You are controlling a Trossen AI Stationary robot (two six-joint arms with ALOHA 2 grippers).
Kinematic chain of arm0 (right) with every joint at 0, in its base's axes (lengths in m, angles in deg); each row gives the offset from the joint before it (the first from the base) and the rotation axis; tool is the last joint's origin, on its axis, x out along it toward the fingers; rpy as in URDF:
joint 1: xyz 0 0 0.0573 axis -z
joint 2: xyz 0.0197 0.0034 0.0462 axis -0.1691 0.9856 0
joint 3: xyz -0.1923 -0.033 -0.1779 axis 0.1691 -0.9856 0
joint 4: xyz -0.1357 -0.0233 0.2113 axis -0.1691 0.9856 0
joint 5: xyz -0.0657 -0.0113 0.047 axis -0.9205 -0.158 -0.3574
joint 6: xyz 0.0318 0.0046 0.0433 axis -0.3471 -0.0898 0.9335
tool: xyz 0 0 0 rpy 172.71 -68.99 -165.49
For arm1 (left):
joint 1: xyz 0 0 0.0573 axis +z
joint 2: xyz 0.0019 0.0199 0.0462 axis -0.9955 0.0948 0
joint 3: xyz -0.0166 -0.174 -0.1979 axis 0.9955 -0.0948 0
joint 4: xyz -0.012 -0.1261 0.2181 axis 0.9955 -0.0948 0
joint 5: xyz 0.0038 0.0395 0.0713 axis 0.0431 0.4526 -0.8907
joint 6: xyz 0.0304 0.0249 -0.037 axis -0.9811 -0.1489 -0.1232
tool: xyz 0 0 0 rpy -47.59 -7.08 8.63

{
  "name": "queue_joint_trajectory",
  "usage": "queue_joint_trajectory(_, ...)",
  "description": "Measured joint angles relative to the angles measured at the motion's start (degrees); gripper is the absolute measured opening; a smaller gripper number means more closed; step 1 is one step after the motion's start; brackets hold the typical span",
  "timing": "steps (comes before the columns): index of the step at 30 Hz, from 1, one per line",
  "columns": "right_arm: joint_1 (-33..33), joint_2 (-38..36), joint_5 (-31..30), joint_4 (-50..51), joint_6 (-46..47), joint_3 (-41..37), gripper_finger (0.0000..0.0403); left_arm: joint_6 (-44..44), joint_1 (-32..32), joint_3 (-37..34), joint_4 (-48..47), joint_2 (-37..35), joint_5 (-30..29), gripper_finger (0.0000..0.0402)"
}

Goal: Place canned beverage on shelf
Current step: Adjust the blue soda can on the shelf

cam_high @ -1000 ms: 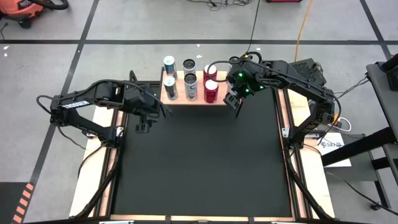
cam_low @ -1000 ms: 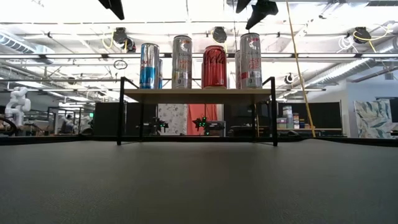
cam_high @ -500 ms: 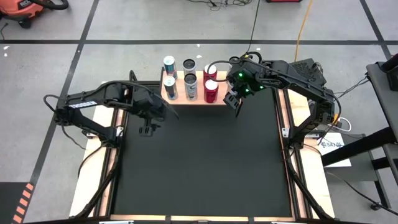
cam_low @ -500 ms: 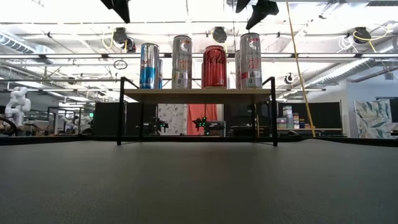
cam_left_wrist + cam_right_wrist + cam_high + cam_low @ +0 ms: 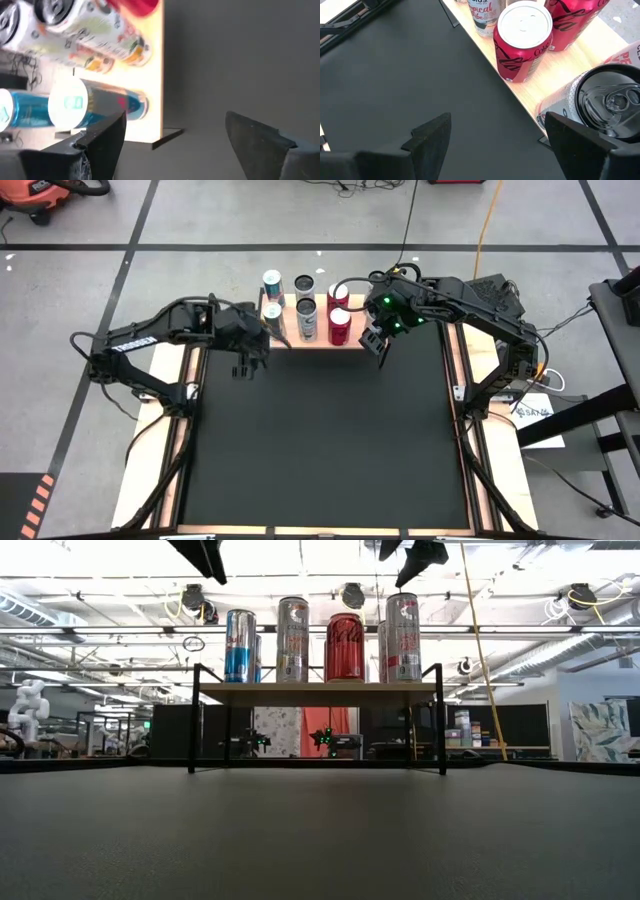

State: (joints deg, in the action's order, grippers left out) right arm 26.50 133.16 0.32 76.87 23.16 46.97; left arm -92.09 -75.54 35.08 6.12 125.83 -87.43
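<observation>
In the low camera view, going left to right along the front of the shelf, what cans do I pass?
On the shelf: blue can → silver can → red Coke can → silver can with red print. Cans behind these overlap them, so their order is left out.

Wide open black mat (image 5: 320, 440) in front of the shelf (image 5: 305, 340), free for passage. Shelf top crowded with upright cans (image 5: 345, 647), standing close together, with narrow gaps between them. Open space under the shelf board between its thin black legs (image 5: 441, 720). Left gripper (image 5: 243, 364) hanging just off the shelf's left front corner, right gripper (image 5: 376, 347) off its right front corner, both empty with fingers spread.
</observation>
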Motion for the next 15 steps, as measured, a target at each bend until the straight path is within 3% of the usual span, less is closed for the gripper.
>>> queue_joint_trajectory(15, 0.0, 0.0, 0.0, 0.0, -1.1, 0.0, 0.0306, -4.1, 12.2, 0.0, 0.8, 0.0, 3.9, 0.0329)
